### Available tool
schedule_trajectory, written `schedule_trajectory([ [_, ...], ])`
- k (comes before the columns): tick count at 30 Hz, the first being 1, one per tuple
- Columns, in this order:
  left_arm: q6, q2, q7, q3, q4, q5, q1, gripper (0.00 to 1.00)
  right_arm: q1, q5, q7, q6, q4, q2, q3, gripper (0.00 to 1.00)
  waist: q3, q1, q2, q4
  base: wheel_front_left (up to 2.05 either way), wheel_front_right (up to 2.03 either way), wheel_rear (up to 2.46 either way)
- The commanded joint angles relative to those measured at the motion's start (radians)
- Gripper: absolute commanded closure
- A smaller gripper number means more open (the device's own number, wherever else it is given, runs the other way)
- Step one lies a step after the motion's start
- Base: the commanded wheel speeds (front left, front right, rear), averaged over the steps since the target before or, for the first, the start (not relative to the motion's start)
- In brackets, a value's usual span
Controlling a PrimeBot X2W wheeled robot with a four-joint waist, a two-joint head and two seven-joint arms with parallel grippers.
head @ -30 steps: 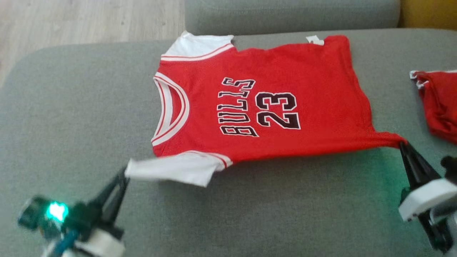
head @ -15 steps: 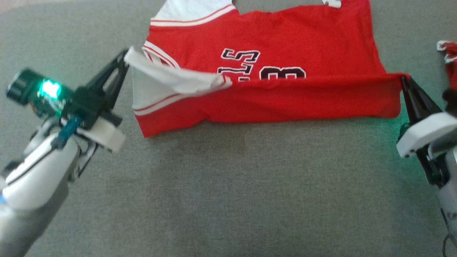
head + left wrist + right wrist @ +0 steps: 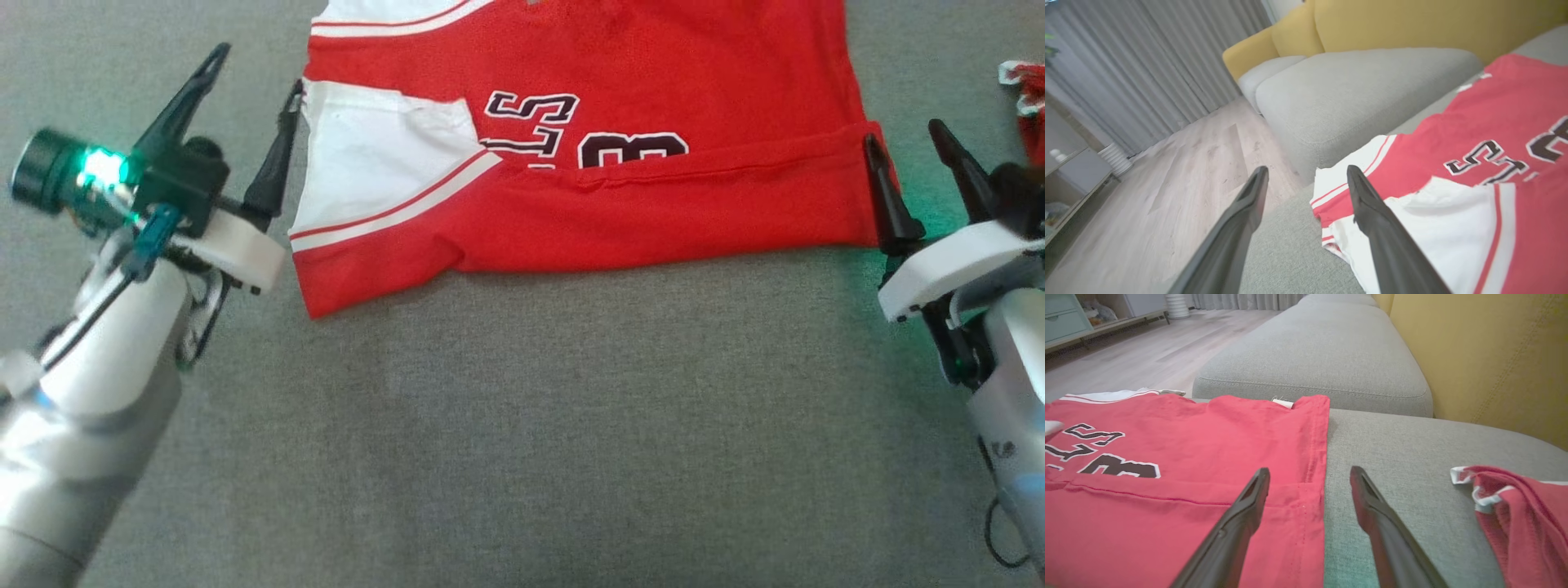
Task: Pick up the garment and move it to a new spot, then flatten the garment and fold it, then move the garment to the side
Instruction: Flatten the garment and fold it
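Lying on the grey sofa cushion (image 3: 522, 408), the red jersey (image 3: 653, 196) had its near long edge turned over the lower lettering, so one fold appeared complete. Further folding and the move to the side were judged outstanding. The left gripper (image 3: 257, 69), just beside the white sleeve (image 3: 375, 155), and the right gripper (image 3: 902, 132), at the hem, stood wide and empty. The left wrist view added a wood floor (image 3: 1180, 163). The right wrist view showed a second red garment (image 3: 1527, 506) lying apart.
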Motion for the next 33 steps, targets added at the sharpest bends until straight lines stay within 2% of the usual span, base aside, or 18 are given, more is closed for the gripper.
schedule_trajectory([
  [1,0.021,0.032,-0.012,0.059,-0.016,-0.021,0.006,0.00,-0.001,0.008,-0.021,-0.001,-0.018,-0.007,0.012,0.00,-0.009,-0.0001,0.0000,-0.002,0.00,0.00,0.00],
  [6,0.079,-0.012,-0.035,0.111,-0.060,-0.116,0.159,0.00,0.033,0.023,-0.059,-0.001,0.002,0.006,0.016,0.00,-0.039,-0.0001,0.0000,0.000,0.00,0.00,0.00],
  [15,0.101,-0.095,-0.002,0.135,-0.112,-0.267,0.366,0.00,0.079,0.031,-0.078,-0.001,0.025,0.036,0.026,0.00,-0.077,-0.0001,0.0000,-0.007,0.00,0.00,0.00],
  [24,0.130,-0.104,0.147,0.115,-0.080,-0.322,0.417,0.00,0.082,0.032,-0.081,-0.001,0.041,0.043,0.034,0.00,-0.082,-0.0001,0.0000,-0.018,0.00,0.00,0.00],
  [30,0.132,-0.098,0.173,0.106,-0.088,-0.327,0.426,0.00,0.086,0.036,-0.081,-0.001,0.057,0.050,0.037,0.00,-0.085,-0.0001,0.0000,-0.019,0.00,0.00,0.00],
  [31,0.129,-0.097,0.177,0.103,-0.089,-0.328,0.427,0.10,0.087,0.037,-0.081,-0.001,0.060,0.052,0.039,0.00,-0.086,-0.0001,0.0000,-0.018,0.00,0.00,0.00],
  [32,0.124,-0.096,0.182,0.100,-0.090,-0.330,0.427,0.53,0.088,0.038,-0.081,-0.001,0.063,0.054,0.040,0.00,-0.086,-0.0001,0.0000,-0.018,0.00,0.00,0.00],
  [33,0.118,-0.095,0.184,0.097,-0.093,-0.331,0.428,0.72,0.088,0.039,-0.081,-0.001,0.066,0.055,0.040,0.00,-0.087,-0.0001,0.0000,-0.018,0.00,0.00,0.00],
])
